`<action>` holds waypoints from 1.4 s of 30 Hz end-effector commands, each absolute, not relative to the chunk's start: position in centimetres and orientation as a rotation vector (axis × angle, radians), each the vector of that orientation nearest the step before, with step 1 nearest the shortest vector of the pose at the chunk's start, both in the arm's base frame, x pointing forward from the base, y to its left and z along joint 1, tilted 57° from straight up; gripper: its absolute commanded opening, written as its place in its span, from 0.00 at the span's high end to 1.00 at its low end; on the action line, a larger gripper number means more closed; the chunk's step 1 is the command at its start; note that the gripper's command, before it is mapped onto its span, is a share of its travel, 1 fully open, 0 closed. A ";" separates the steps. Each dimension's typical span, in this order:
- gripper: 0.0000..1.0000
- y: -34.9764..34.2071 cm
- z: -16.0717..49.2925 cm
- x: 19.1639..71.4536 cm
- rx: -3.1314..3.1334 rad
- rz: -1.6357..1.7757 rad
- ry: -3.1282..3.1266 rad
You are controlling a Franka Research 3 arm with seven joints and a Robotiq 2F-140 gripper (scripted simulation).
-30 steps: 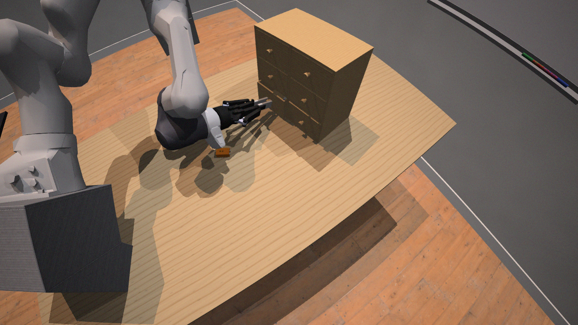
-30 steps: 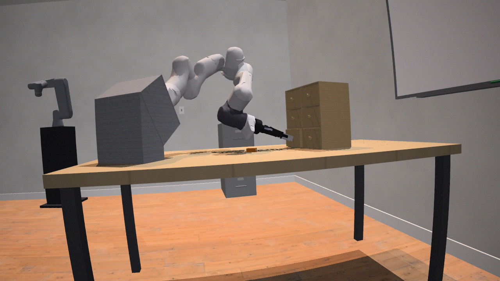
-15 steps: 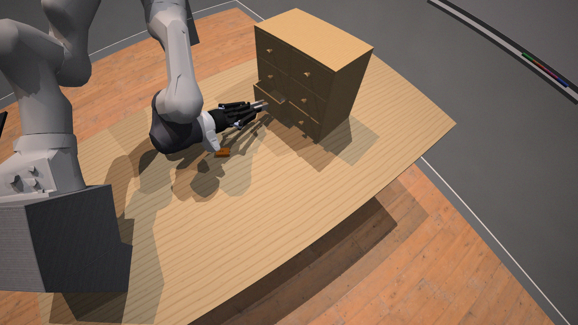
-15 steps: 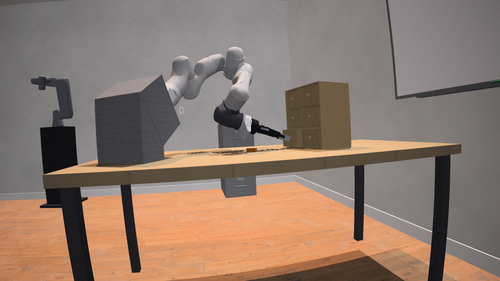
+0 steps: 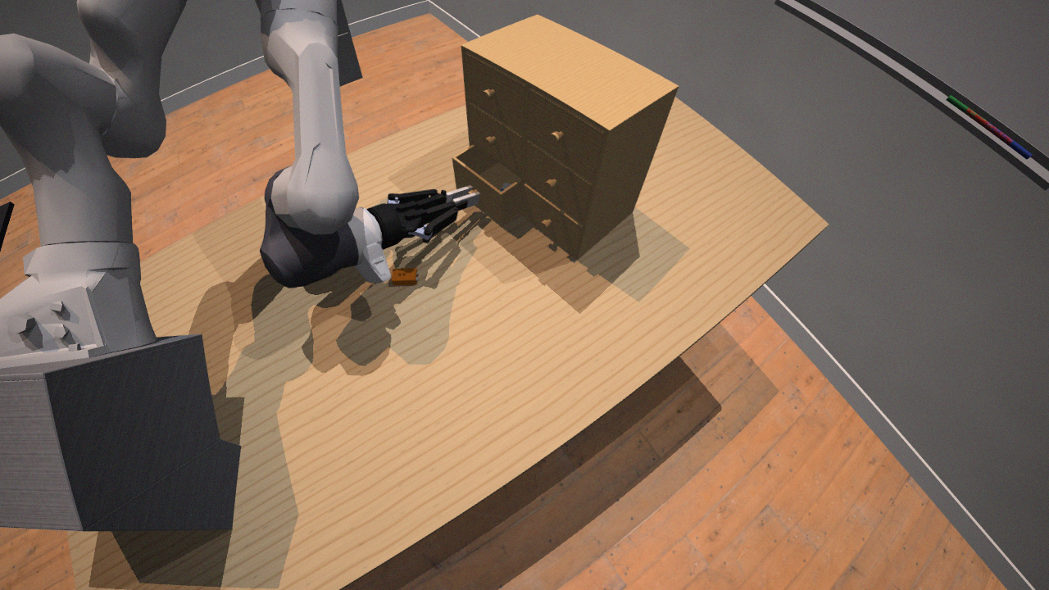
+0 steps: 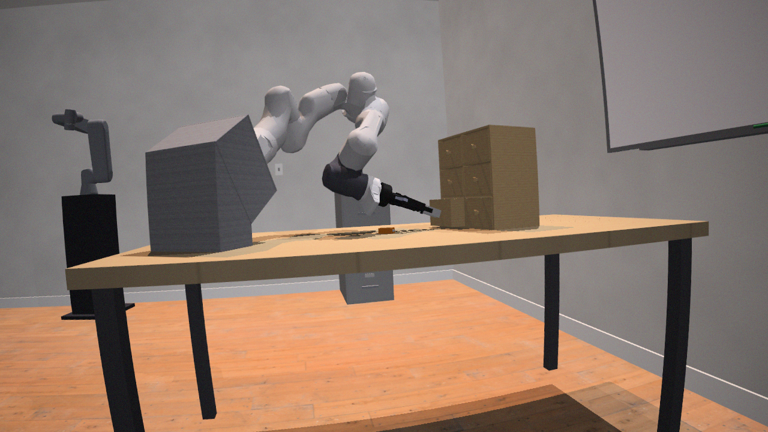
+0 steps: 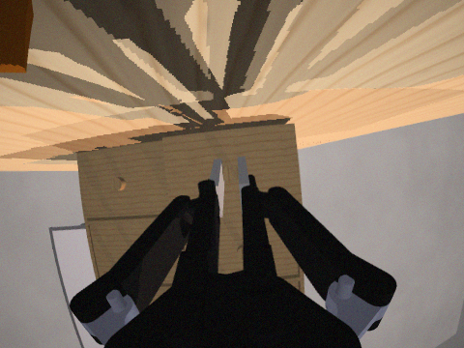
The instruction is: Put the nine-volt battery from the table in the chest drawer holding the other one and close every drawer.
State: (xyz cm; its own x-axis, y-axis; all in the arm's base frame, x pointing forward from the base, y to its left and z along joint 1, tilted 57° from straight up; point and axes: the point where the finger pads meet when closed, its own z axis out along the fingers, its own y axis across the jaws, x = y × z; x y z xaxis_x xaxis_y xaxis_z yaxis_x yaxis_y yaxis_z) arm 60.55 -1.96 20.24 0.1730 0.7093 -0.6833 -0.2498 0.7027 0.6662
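Judging by its form, the nine-volt battery (image 5: 404,276) (image 6: 386,230) (image 7: 14,36) on the tabletop was rigid, compact and fairly heavy; you needed its long sides. Your gripper (image 5: 473,197) (image 6: 437,212) (image 7: 230,170) pinched the lower drawer's knob.

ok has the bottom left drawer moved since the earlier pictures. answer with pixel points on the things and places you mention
Yes, outward: the bottom left drawer (image 5: 478,178) (image 6: 446,212) now stands further out from the front of the chest (image 5: 570,70) (image 6: 514,177).
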 end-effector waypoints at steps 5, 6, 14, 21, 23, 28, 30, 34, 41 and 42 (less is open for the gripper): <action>0.92 -1.8 20.0 59.9 0.445 0.707 1.215; 0.92 -1.8 20.0 59.8 0.445 0.707 1.215; 0.92 -1.7 19.7 59.4 0.445 0.707 1.215; 0.92 -1.7 19.7 59.4 0.445 0.707 1.215; 0.92 -1.7 19.6 59.3 0.445 0.707 1.215; 0.92 -1.7 19.6 59.3 0.445 0.707 1.215; 0.92 -1.7 19.6 59.3 0.445 0.707 1.215; 0.92 -1.7 19.6 59.3 0.445 0.707 1.215; 0.90 -1.7 19.6 59.3 0.445 0.707 1.215; 0.87 -1.7 19.6 59.3 0.445 0.707 1.215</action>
State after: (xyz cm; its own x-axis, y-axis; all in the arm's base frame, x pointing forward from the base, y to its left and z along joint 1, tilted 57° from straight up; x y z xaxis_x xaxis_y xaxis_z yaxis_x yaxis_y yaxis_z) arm 59.45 -1.75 19.66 0.1780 0.7045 -0.6871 -0.2508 0.7076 0.6606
